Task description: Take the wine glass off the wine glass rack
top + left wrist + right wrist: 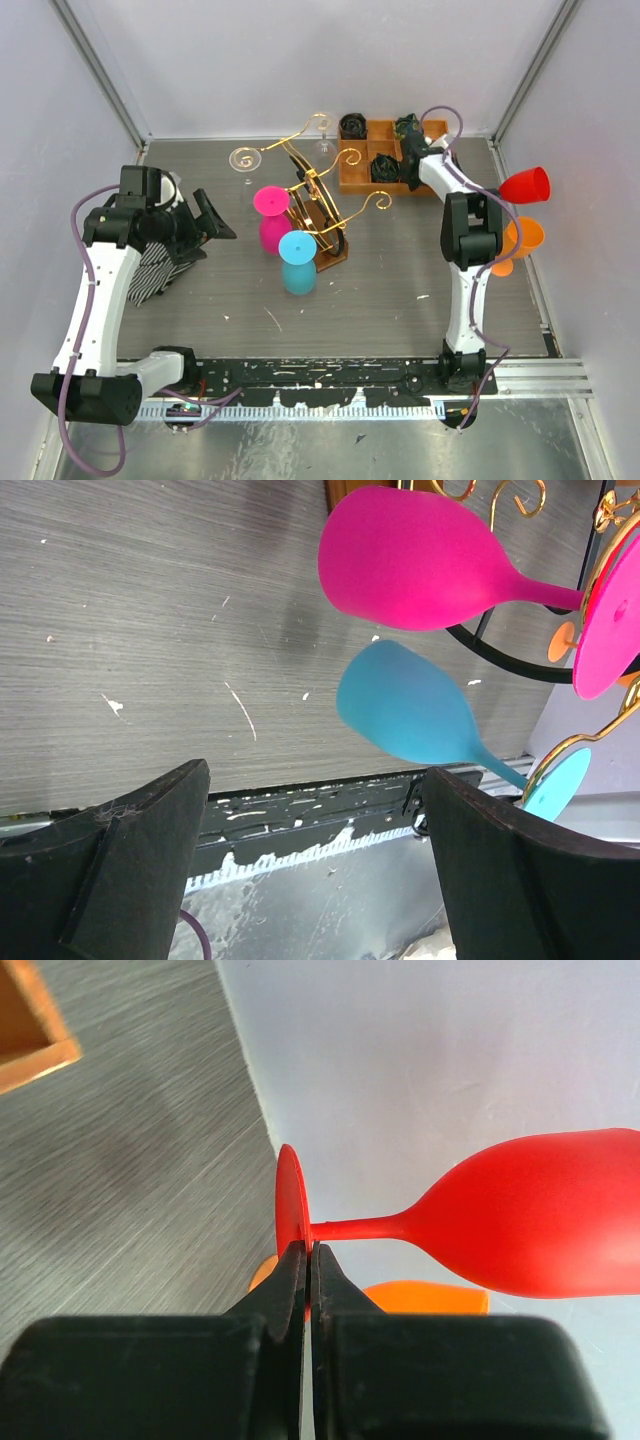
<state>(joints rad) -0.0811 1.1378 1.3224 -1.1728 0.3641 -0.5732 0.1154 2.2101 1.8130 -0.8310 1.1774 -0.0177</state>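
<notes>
Wine glass rack [318,200] centre table [400,285]; compartment tray [362,187] behind, right.

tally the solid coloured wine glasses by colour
matte pink wine glass: 1
matte blue wine glass: 1
matte red wine glass: 1
matte orange wine glass: 1
total: 4
</notes>
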